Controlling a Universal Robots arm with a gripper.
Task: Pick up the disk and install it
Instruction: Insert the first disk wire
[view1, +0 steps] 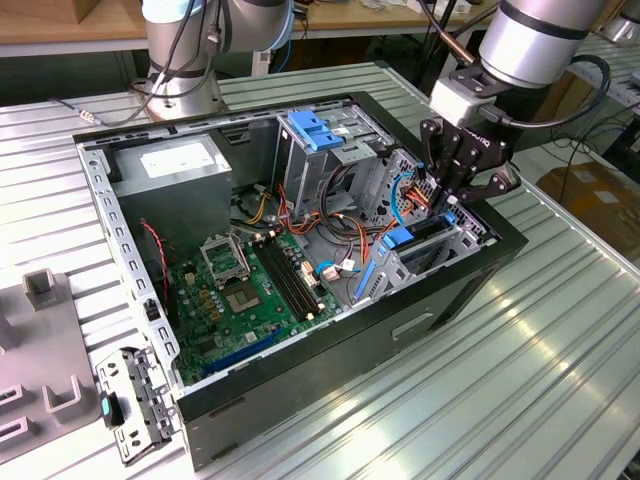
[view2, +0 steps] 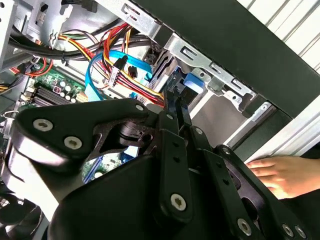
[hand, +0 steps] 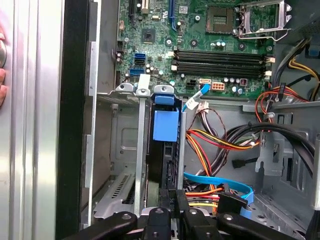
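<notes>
The disk (view1: 418, 240) stands on edge in the metal drive cage at the open computer case's right end in the exterior view. In the first wrist view the disk (hand: 164, 160) is a dark slab seen edge-on between cage walls, with a blue rail tab (hand: 165, 125) at its far end. My gripper (view1: 447, 206) hangs right over it. Its black fingers (view2: 175, 107) are drawn together with their tips at the disk's blue rail (view2: 192, 82). Whether they pinch the rail or only press on it is unclear.
Coloured cables (hand: 220, 140) lie beside the cage. The motherboard (view1: 250, 290), the grey power supply (view1: 180, 175) and a blue-topped bracket (view1: 318, 130) fill the case. A person's hand (view2: 280, 172) rests outside the case wall. A second arm's base (view1: 185, 60) stands behind.
</notes>
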